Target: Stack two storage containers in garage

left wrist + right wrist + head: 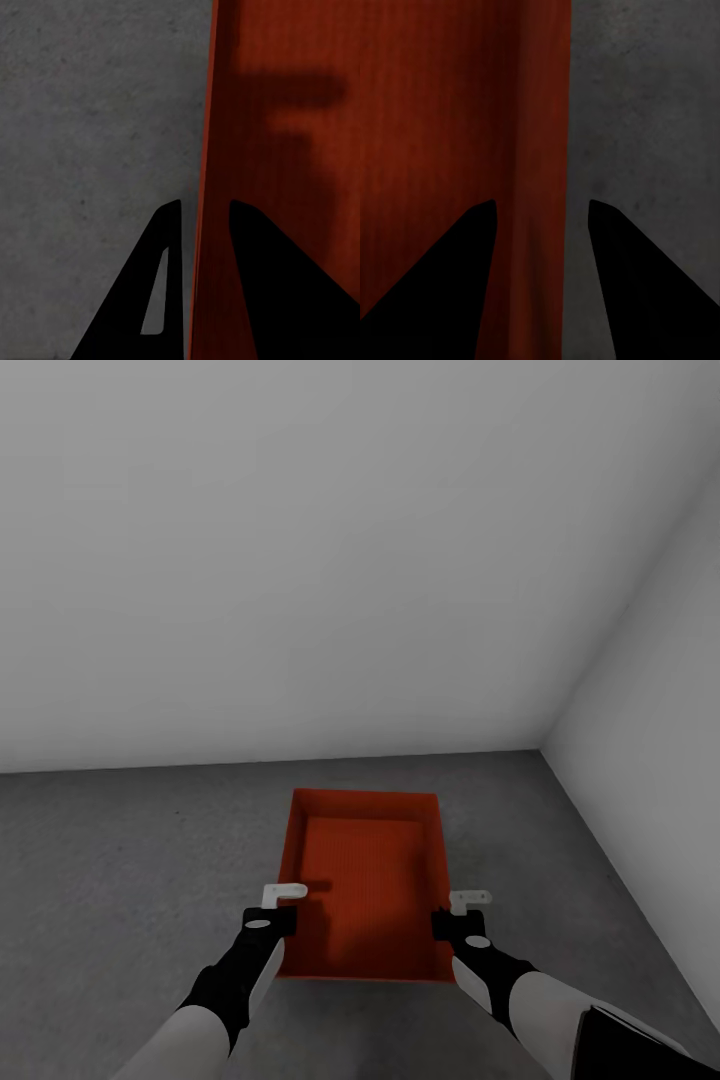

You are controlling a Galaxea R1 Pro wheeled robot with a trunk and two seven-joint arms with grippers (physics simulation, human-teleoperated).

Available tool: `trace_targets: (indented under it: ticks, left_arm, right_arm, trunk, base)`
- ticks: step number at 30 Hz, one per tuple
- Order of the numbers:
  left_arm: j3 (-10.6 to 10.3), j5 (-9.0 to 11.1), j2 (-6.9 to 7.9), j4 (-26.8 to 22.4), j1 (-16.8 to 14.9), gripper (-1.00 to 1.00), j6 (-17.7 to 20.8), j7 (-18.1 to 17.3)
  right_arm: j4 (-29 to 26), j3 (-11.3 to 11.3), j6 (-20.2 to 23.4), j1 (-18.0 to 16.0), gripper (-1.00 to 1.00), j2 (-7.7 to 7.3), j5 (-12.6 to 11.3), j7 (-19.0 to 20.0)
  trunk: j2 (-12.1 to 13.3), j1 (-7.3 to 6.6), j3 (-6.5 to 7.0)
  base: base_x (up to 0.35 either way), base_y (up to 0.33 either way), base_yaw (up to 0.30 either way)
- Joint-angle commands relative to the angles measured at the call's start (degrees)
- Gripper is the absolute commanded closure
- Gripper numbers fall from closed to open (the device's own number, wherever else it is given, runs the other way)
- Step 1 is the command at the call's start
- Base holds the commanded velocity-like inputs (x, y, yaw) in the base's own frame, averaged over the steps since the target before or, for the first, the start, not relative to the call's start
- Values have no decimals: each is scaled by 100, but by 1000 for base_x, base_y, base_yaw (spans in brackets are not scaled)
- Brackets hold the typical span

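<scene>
Orange-red rectangular open-top bin (365,880) sat on grey speckled concrete floor (120,860), lower centre. Left gripper (202,214) and right gripper (541,210) each straddled a side wall, fingers apart.

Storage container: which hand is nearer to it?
Neither: it's a tie. The left hand straddles the left wall of the storage container, and the right hand straddles its right wall, one finger inside and one outside.

The floor (120,840) is dark grey, speckled concrete, running back to plain white walls (300,560) that meet in a corner at the right. One orange-red bin (365,880) sits flat on it, open side up, near the back wall and well clear of the right wall.
</scene>
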Motion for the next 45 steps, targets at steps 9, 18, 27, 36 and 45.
trace_targets:
  ticks: [9,18,27,36,45]
  left_arm:
    - [39,-118,20,-21,-4,100,55,35]
    - [39,-118,20,-21,-4,100,55,35]
    - [32,-2,55,-12,-4,100,2,10]
    - [168,-232,79,-20,-4,100,2,-237]
    - [572,-788,-30,-21,-4,100,2,-392]
  right_arm:
    - [87,-44,-18,-4,100,-24,-29,-11]
    - [87,-44,-19,-2,100,-24,-29,-8]
    - [9,23,-29,-2,100,-26,-46,-35]
    - [46,198,-70,-3,100,17,-255,-42]
    - [38,819,-123,-6,100,-11,-978,-37]
  trunk:
    - [-164,88,-76]
    - [-164,88,-76]
    - [-165,88,-76]
    - [-165,88,-76]
    - [-165,88,-76]
  base:
    - [0,0,0]
    - [0,0,0]
    - [0,0,0]
    - [0,0,0]
    - [0,0,0]
